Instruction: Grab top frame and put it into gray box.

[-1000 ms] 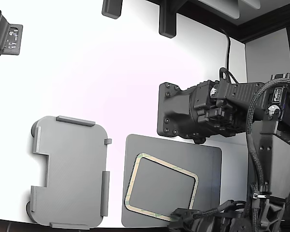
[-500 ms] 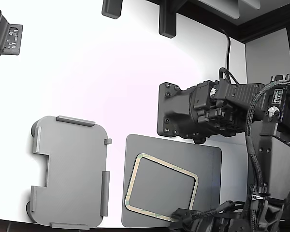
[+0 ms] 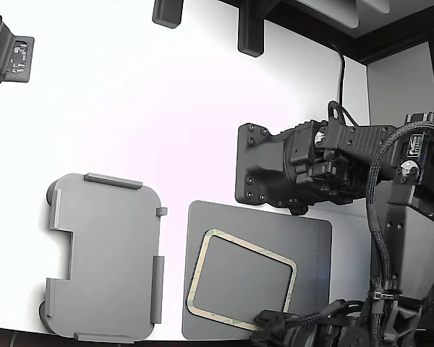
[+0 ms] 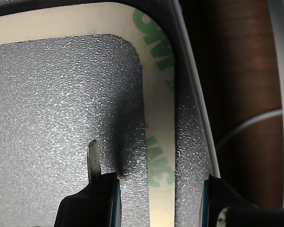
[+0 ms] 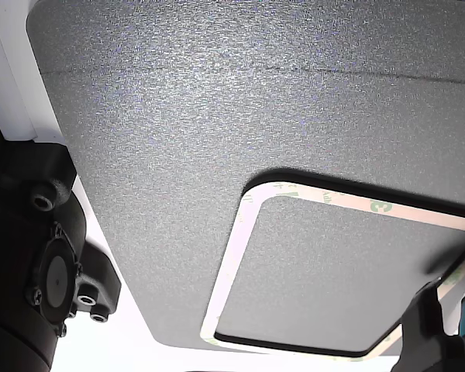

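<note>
The top frame (image 3: 196, 280), a thin beige ring with green patches, lies flat on a dark gray mat (image 3: 311, 238) low in the exterior view. The gray box (image 3: 108, 260) sits to its left in that view, with nothing inside. My gripper (image 3: 266, 319) is down at the frame's near corner. In the wrist view the gripper (image 4: 158, 198) is open, one finger inside the ring and one outside, with the frame's side strip (image 4: 158, 118) between them. The other view shows the frame (image 5: 232, 263) and the gripper (image 5: 448, 310) at the same corner.
My own black arm body (image 3: 296, 170) hangs over the table just beyond the mat. Black fixtures (image 3: 249, 32) stand at the far edge and a dark device (image 3: 7, 54) at the upper left. The mat's near edge is close to the table edge.
The gripper has edged slightly at the frame's near corner and the arm's cables have shifted a little. The frame, mat and gray box have not moved.
</note>
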Controlling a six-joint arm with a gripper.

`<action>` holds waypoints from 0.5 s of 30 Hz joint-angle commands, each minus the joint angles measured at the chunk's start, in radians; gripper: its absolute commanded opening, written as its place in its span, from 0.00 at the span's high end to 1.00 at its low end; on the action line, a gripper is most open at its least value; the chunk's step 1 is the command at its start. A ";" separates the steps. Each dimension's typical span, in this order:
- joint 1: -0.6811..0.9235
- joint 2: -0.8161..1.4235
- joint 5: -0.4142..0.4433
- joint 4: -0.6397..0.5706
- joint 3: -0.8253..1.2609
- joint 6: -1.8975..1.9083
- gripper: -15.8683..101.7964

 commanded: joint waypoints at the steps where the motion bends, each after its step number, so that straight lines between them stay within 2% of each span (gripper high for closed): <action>1: -0.008 0.018 -0.002 -0.011 -0.011 -0.002 0.29; 12: -0.006 0.020 -0.002 -0.049 0.020 0.009 0.38; 15: -0.002 0.020 0.006 -0.058 0.031 0.017 0.44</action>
